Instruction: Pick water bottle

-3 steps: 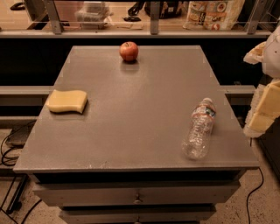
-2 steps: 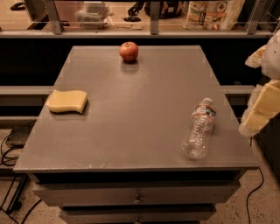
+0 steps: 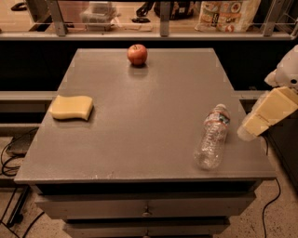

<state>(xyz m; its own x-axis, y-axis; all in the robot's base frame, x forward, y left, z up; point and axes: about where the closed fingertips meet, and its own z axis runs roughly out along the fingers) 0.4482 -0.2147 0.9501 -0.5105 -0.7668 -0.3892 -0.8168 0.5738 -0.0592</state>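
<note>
The water bottle (image 3: 213, 138) lies on its side near the front right of the grey table (image 3: 139, 121). It is clear and ribbed, with a white cap pointing toward the back and a red, white and dark label band near the neck. My gripper (image 3: 253, 128) enters from the right edge, with pale yellow fingers (image 3: 267, 114), just right of the bottle and apart from it, at about the table's right edge.
A red apple (image 3: 137, 54) sits at the back centre. A yellow sponge (image 3: 71, 107) lies at the left. A shelf with bags and containers (image 3: 223, 14) runs behind the table. Cables (image 3: 11, 153) hang at the left. Drawers (image 3: 144, 209) are under the tabletop.
My gripper has moved slightly left and down, closer to the bottle. The bottle, apple and sponge have not moved.
</note>
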